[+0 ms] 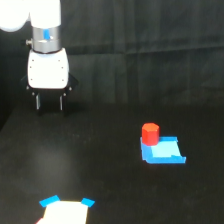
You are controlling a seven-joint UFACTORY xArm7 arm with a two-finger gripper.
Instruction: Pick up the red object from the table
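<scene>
The red object (pixel 150 133) is a small red-orange stubby cylinder standing upright on the black table (pixel 100 150), at the exterior view's right of centre. It touches the back left corner of a flat blue piece (pixel 163 151). My gripper (pixel 49 102) hangs from the white arm at the upper left, well away from the red object and above the table. Its two dark fingers (pixel 38 101) point down with a gap between them and hold nothing.
A black curtain (pixel 150 30) forms the backdrop. A pale block with blue corners (pixel 65 211) lies at the bottom edge, left of centre.
</scene>
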